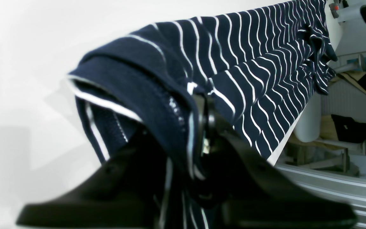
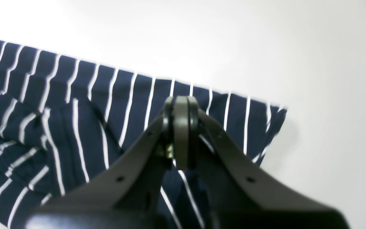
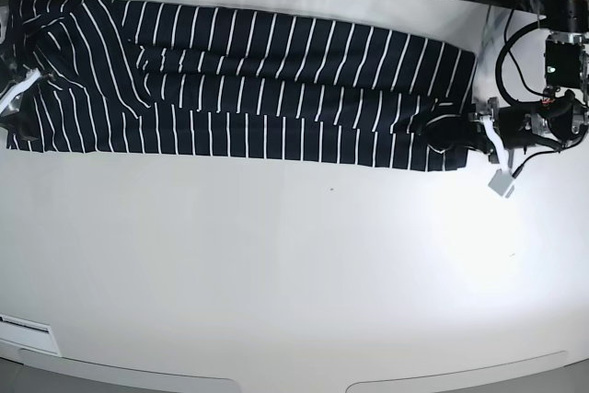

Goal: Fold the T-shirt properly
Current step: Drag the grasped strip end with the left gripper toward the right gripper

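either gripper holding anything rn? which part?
Only the left one grips the T-shirt. Left gripper is shut on a lifted hem edge at one end; right gripper is holding nothing.

My left gripper (image 1: 202, 127): two glossy black plastic fingers, broad at the base and tapering to narrow tips, with a small brass-coloured screw between them. My right gripper (image 2: 181, 127): same wedge-shaped fingers in matte dark grey, small round holes in each, grey pads at the tips. My left arm (image 3: 538, 121): black housings, looping black cables, a white tag-like piece beneath the wrist.
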### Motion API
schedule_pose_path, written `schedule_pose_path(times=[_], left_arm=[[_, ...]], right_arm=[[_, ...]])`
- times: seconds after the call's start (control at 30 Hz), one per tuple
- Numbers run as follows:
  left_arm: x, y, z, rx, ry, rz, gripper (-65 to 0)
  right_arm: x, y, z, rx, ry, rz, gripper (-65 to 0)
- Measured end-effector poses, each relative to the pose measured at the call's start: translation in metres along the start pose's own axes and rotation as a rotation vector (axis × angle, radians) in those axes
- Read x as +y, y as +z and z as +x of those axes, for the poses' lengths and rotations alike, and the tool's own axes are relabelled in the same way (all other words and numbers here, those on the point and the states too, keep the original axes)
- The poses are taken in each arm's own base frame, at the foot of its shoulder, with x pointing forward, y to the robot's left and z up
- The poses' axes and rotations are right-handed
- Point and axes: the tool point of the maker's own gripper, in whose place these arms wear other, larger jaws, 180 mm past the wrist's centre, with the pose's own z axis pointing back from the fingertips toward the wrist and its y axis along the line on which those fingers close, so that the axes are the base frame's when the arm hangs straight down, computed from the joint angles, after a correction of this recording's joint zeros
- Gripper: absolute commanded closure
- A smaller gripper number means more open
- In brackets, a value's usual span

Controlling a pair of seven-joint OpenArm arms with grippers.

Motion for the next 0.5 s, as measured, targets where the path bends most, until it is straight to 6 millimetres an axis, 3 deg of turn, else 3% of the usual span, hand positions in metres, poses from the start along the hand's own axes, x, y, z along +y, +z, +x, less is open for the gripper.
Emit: schedule_pose_path(times=[0.33, 0.5], left_arm=[[-0.005, 0.0, 0.001, 0.0, -0.023, -0.028, 0.0], [-0.006, -0.001, 0.0, -0.001, -0.023, -0.032, 0.0]], right_arm=[[-0.004, -0.037, -0.095, 0.228, -0.092, 0.041, 0.0], [0.004, -0.054, -0.115, 0.253, -0.103, 0.073, 0.0]])
